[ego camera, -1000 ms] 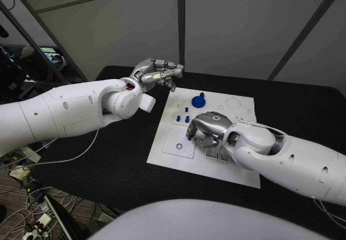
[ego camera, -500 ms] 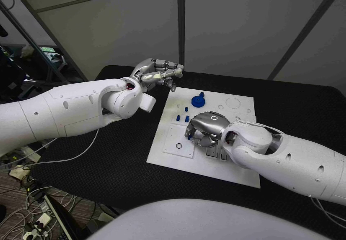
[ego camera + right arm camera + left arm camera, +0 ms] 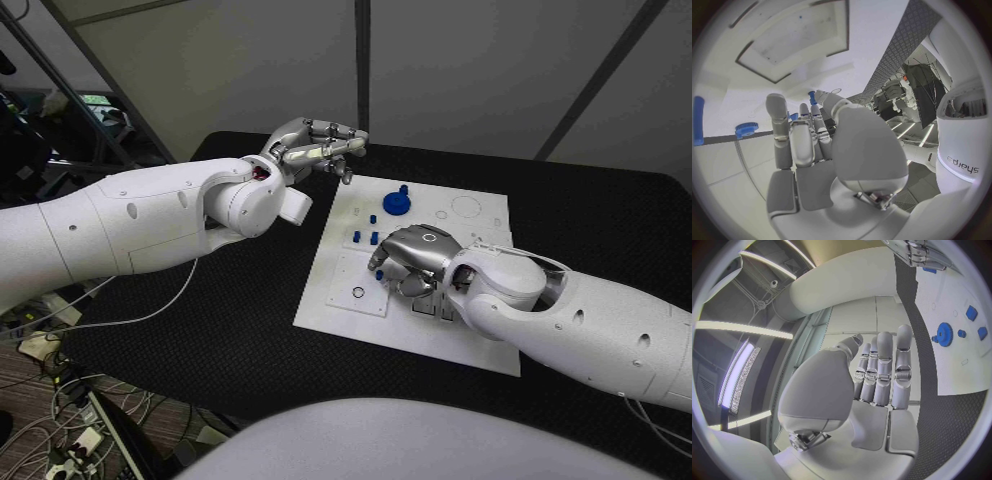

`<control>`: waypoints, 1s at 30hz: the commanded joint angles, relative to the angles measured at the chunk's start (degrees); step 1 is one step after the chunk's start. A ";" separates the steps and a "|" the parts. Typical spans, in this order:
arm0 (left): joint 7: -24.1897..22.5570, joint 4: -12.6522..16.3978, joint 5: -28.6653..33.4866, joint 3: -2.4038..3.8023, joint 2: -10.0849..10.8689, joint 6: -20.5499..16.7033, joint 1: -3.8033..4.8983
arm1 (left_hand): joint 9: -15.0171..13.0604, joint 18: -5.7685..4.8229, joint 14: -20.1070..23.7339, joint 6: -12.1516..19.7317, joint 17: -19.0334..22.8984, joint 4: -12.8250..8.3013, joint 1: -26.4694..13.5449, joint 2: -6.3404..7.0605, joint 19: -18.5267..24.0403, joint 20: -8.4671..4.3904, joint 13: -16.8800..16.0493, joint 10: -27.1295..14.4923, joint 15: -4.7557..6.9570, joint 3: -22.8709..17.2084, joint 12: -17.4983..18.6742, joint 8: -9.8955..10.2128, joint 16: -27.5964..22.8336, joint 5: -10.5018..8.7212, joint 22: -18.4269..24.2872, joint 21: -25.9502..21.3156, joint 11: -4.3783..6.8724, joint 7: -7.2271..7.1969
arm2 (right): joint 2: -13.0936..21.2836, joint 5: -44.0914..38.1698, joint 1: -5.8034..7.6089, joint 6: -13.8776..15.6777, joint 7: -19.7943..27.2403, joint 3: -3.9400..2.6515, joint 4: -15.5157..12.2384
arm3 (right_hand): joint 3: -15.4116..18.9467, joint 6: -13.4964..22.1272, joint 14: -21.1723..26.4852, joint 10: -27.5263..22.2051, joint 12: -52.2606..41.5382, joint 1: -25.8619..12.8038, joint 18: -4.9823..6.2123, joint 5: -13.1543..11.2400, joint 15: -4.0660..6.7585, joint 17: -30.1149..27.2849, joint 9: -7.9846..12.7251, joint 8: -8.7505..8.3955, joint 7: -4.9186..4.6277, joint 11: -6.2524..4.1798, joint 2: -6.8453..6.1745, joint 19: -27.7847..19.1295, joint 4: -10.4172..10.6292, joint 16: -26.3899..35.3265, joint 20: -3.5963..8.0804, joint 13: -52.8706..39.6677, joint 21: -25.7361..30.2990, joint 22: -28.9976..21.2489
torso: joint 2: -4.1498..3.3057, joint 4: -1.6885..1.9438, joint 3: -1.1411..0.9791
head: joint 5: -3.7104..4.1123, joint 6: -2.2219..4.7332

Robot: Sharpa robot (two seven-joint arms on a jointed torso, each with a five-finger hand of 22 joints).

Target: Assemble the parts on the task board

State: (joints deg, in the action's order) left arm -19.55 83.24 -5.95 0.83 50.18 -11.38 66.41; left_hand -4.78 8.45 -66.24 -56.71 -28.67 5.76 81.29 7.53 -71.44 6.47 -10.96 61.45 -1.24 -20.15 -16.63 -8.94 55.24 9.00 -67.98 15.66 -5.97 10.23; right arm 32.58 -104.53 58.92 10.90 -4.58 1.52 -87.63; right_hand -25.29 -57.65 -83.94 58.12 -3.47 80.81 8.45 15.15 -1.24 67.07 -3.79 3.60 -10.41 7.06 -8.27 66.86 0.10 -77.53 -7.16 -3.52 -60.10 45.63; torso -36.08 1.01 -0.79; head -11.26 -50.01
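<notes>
- Head view: the task board (image 3: 469,338) lies at the centre of the desk (image 3: 216,330). A blue gear (image 3: 397,203) and small blue parts (image 3: 361,237) sit in its upper left area. The right robot hand (image 3: 411,255) curls over the board; whether it holds anything I cannot tell.
- Left wrist view: the left robot hand (image 3: 879,375) is empty, fingers straight and close together.
- Right wrist view: a blue peg (image 3: 811,95) shows at the fingertips, so most assembly seems left.

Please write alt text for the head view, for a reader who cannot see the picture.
The robot's right silver hand reaches over the middle of the flat white task board on the black table, with small blue parts beside its fingers. The left silver hand is raised, fingers curled, past the board's far left corner, near a blue gear.
</notes>
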 commanded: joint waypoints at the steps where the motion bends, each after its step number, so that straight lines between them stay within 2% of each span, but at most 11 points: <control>1: 0.15 -0.07 0.22 0.06 -0.02 0.85 0.08 | 0.06 1.90 0.38 0.58 0.09 0.11 -0.16 -0.53 -0.11 0.32 -0.10 -0.39 -0.22 0.32 -0.39 -0.39 -0.31 -0.08 0.05 -0.22 -0.04 -0.02 | 0.44 -0.37 0.03 2.89 0.67 -0.01 -0.74 | 0.11 0.43 -1.76 -0.26 -0.41 -0.30 0.30 -0.24 -0.49 0.04 -0.04 0.01 0.12 0.03 -0.23 -0.38 -0.16 0.06 -0.09 -0.10 0.17 -0.01 | 0.01 -0.07 -0.06 | 0.01 0.01; 7: 0.23 -0.19 0.22 0.05 0.01 1.01 0.07 | 0.08 1.90 0.42 0.66 0.12 0.13 -0.18 -0.53 -0.11 0.33 -0.09 -0.48 -0.24 0.38 -0.42 -0.39 -0.31 -0.08 0.10 -0.27 -0.07 0.01 | 2.50 -0.37 -0.12 5.87 0.97 -0.02 -2.72 | 0.21 0.20 -1.80 -0.03 -0.90 -0.36 0.30 -0.16 -0.47 0.21 -0.15 0.18 0.18 -0.04 0.02 -0.26 -0.19 -0.11 -0.14 -0.22 -0.10 0.32 | 0.03 -0.04 -0.04 | 0.07 0.20; 10: 0.28 -0.27 0.22 0.04 0.08 1.12 0.07 | 0.08 1.90 0.42 0.66 0.12 0.13 -0.18 -0.53 -0.11 0.33 -0.09 -0.48 -0.24 0.38 -0.42 -0.39 -0.31 -0.08 0.10 -0.27 -0.07 0.01 | 4.80 -0.10 -0.16 7.16 0.96 -0.07 -4.65 | 0.28 0.04 -1.83 0.36 -1.40 -0.39 0.31 -0.06 -0.40 0.23 -0.22 0.26 0.26 -0.13 0.14 -0.20 -0.25 -0.20 -0.13 -0.30 -0.25 0.46 | 0.09 -0.10 -0.09 | 0.25 0.41; 12: 0.31 -0.31 0.22 0.03 0.15 1.17 0.06 | 0.08 1.90 0.42 0.66 0.12 0.13 -0.18 -0.53 -0.11 0.33 -0.09 -0.48 -0.24 0.38 -0.42 -0.39 -0.31 -0.08 0.10 -0.27 -0.07 0.01 | 6.75 0.72 -0.16 7.74 0.87 -0.23 -6.17 | 0.36 -0.31 -1.87 0.85 -1.91 -0.54 0.29 0.00 -0.32 0.28 -0.31 0.40 0.36 -0.25 0.24 -0.10 -0.22 -0.30 -0.10 -0.35 -0.44 0.65 | 0.15 -0.15 -0.03 | 0.54 0.75; 14: 0.32 -0.34 0.22 0.03 0.20 1.19 0.06 | 0.08 1.90 0.42 0.67 0.12 0.13 -0.17 -0.54 -0.11 0.34 -0.09 -0.50 -0.24 0.39 -0.43 -0.39 -0.31 -0.08 0.11 -0.28 -0.07 0.02 | 8.29 1.78 -0.15 7.77 0.69 -1.12 -7.25 | 0.47 -0.41 -1.88 1.06 -2.14 -0.73 0.27 -0.02 -0.30 0.23 -0.33 0.42 0.37 -0.29 0.22 -0.03 -0.15 -0.30 -0.08 -0.36 -0.55 0.78 | 0.17 -0.18 0.01 | 1.12 1.19; 16: 0.33 -0.36 0.22 0.01 0.28 1.21 0.05 | 0.09 1.90 0.43 0.68 0.13 0.12 -0.17 -0.55 -0.12 0.34 -0.09 -0.51 -0.24 0.40 -0.44 -0.39 -0.31 -0.08 0.13 -0.29 -0.07 0.02 | 10.41 3.91 -0.07 7.06 0.24 -2.59 -8.47 | 0.70 -0.41 -1.89 1.14 -2.31 -1.08 0.26 -0.11 -0.28 0.28 -0.33 0.38 0.42 -0.32 0.08 -0.01 0.01 -0.36 -0.08 -0.34 -0.59 0.81 | 0.11 -0.10 0.02 | 1.87 1.77; 19: 0.36 -0.38 0.22 -0.01 0.40 1.18 0.04 | 0.09 1.90 0.43 0.68 0.13 0.12 -0.17 -0.55 -0.12 0.34 -0.09 -0.51 -0.24 0.40 -0.44 -0.39 -0.31 -0.08 0.13 -0.29 -0.07 0.02 | 13.75 5.98 0.40 4.68 -0.76 -5.11 -9.56 | 1.80 0.13 -1.81 0.52 -2.44 -2.20 0.31 -0.27 -0.26 0.03 -0.24 0.12 0.81 -0.50 -0.59 -0.25 0.43 -0.29 -0.07 -0.22 -0.32 0.49 | 0.18 -0.19 0.05 | 3.26 2.68; 20: 0.36 -0.38 0.22 -0.01 0.41 1.17 0.04 | 0.09 1.90 0.43 0.68 0.13 0.12 -0.17 -0.55 -0.12 0.34 -0.09 -0.51 -0.24 0.40 -0.44 -0.39 -0.31 -0.08 0.13 -0.29 -0.07 0.02 | 14.09 6.13 0.53 4.39 -0.85 -5.31 -9.58 | 2.09 0.29 -1.77 0.32 -2.45 -2.42 0.33 -0.26 -0.25 -0.06 -0.22 0.08 0.89 -0.53 -0.72 -0.32 0.51 -0.25 -0.07 -0.21 -0.22 0.39 | 0.19 -0.21 0.05 | 3.43 2.78; 22: 0.36 -0.41 0.22 -0.02 0.42 1.19 0.03 | 0.09 1.90 0.43 0.68 0.13 0.12 -0.17 -0.55 -0.12 0.34 -0.09 -0.51 -0.24 0.40 -0.44 -0.39 -0.31 -0.08 0.13 -0.29 -0.07 0.02 | 15.71 6.55 1.29 2.75 -1.32 -6.12 -9.38 | 3.47 1.50 -1.53 -0.67 -2.56 -2.89 0.44 0.02 -0.30 -0.70 -0.09 -0.01 1.25 -0.56 -1.10 -0.78 0.65 0.07 -0.03 -0.21 0.38 -0.28 | 0.29 -0.31 0.06 | 4.12 3.20; 24: 0.37 -0.44 0.22 -0.03 0.40 1.21 0.02 | 0.09 1.90 0.43 0.68 0.13 0.12 -0.17 -0.55 -0.12 0.34 -0.09 -0.51 -0.24 0.40 -0.44 -0.39 -0.31 -0.08 0.13 -0.29 -0.07 0.02 | 16.78 6.40 1.78 1.49 -1.65 -6.54 -8.88 | 4.92 2.36 -1.28 -1.58 -2.79 -3.09 0.53 0.05 -0.36 -1.28 -0.09 0.02 1.63 -0.43 -1.26 -1.28 0.74 0.35 -0.13 -0.24 1.08 -1.11 | 0.32 -0.36 0.04 | 4.46 3.43; 30: 0.44 -0.64 0.22 -0.05 0.04 1.37 0.00 | 0.09 1.90 0.43 0.68 0.13 0.12 -0.17 -0.55 -0.12 0.34 -0.09 -0.51 -0.24 0.40 -0.44 -0.39 -0.31 -0.08 0.13 -0.29 -0.07 0.02 | 17.33 6.01 2.32 -1.13 -1.70 -6.99 -6.69 | 7.67 3.43 -1.16 -3.44 -3.30 -2.84 0.64 -0.08 -0.52 -1.40 -0.15 0.06 1.85 -0.18 -1.01 -1.56 0.94 0.28 -0.35 -0.25 1.87 -2.00 | 0.28 -0.15 0.02 | 5.53 3.89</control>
State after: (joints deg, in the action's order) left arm -19.09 82.61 -5.93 0.76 50.35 -10.83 66.37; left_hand -4.75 8.47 -66.04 -56.29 -28.61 5.93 81.29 7.53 -71.44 6.47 -10.96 61.45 -1.44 -19.99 -16.86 -8.94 55.25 9.00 -67.94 15.66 -5.96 10.24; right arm 50.08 -99.27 61.14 12.97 -5.71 -5.40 -94.57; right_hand -17.83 -54.53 -83.94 55.05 -6.60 78.03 8.46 15.15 -1.23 65.59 -3.92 3.81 -8.52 6.85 -9.56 65.52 1.08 -77.31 -7.46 -3.81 -58.49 43.68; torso -35.82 0.73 -0.75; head -5.99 -46.25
